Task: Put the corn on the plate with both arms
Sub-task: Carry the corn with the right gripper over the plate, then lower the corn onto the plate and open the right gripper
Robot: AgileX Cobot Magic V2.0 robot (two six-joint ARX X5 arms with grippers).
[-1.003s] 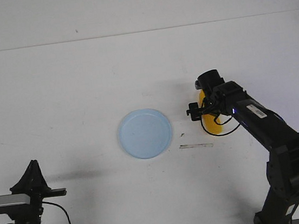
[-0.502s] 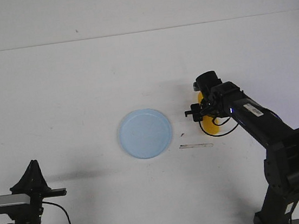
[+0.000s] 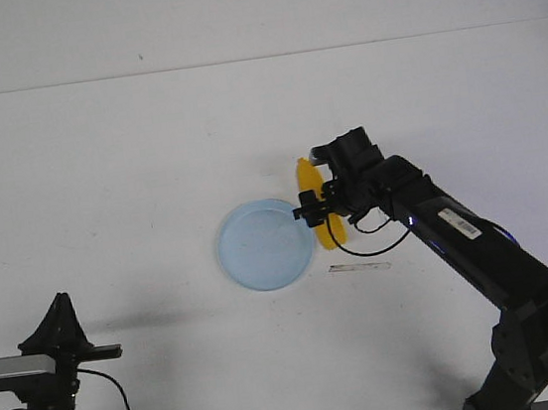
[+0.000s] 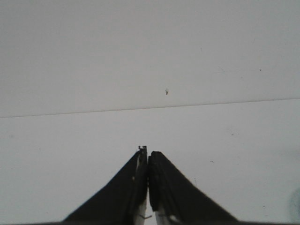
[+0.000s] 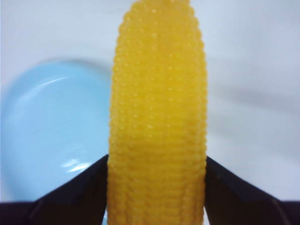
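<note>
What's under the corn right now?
Mostly bare table, with the plate rim just beside it. The corn, clamped in the right gripper, hides what's directly below.

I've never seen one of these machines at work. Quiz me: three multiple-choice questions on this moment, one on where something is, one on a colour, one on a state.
1. Where is the corn?
A. lying in the middle of the plate
B. at the plate's right edge, held
C. by the left arm

2. What colour is the plate?
A. pale blue
B. red
C. black

3. How is the left gripper?
A. shut on the corn
B. wide open
C. shut, empty

Answers: 1 B, the front view shows the right gripper clamping it beside the rim. 2 A, both the front and right wrist views show it. 3 C, its wrist view shows fingers together over bare table.
</note>
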